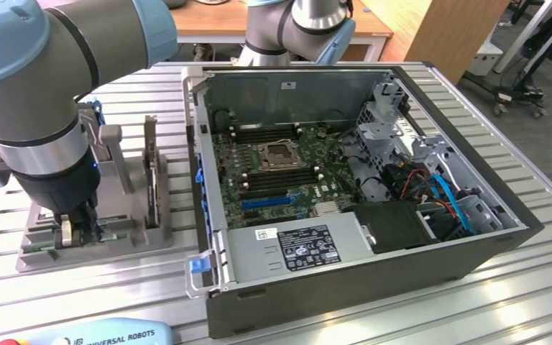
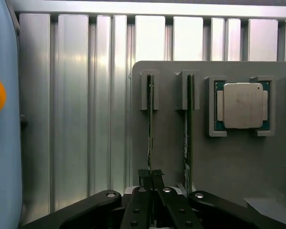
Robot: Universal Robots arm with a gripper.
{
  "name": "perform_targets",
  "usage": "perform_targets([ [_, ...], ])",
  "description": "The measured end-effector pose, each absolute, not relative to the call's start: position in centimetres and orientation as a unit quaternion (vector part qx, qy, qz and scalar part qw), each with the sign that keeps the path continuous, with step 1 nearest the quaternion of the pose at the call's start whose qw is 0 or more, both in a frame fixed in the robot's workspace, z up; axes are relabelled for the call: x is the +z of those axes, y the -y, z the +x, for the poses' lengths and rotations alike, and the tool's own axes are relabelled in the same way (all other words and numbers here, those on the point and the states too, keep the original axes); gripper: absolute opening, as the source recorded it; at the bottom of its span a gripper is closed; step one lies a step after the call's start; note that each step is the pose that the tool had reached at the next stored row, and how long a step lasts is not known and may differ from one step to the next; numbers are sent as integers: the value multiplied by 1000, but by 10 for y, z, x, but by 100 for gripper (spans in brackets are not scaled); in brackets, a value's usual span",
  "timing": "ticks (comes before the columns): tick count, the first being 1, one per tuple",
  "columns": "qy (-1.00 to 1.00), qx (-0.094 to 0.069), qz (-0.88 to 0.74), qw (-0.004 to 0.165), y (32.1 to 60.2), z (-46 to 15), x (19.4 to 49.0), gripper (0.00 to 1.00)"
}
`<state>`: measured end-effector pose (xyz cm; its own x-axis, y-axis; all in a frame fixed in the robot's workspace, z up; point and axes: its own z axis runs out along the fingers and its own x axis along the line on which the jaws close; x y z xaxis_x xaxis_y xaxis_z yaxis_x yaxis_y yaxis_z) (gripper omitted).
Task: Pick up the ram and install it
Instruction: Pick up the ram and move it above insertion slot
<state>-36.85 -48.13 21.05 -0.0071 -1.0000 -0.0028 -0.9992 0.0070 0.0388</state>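
Observation:
Two ram sticks stand on edge in slots of a grey holder (image 2: 229, 162). In the wrist view my gripper (image 2: 151, 183) is shut on the middle of one ram (image 2: 150, 138), its black fingers pinching the thin green board from both sides. The other ram (image 2: 187, 143) stands untouched in the slot beside it. In the exterior view the gripper (image 1: 72, 233) reaches straight down into the holder (image 1: 132, 230) at that view's left. The open computer case (image 1: 353, 180) lies to the right, with the motherboard (image 1: 276, 165) and its dark memory slots exposed.
A processor chip (image 2: 242, 106) sits in a pocket of the holder beside the sticks. A blue teach pendant (image 1: 84, 334) lies near the table's front edge. The case wall (image 1: 199, 180) stands between holder and motherboard. A drive cage and cables (image 1: 430, 187) fill the case's right side.

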Motion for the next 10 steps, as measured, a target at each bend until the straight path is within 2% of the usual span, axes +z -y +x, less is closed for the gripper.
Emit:
perform_targets([
  [10,709,-15,704,13,481,-368,233,11],
])
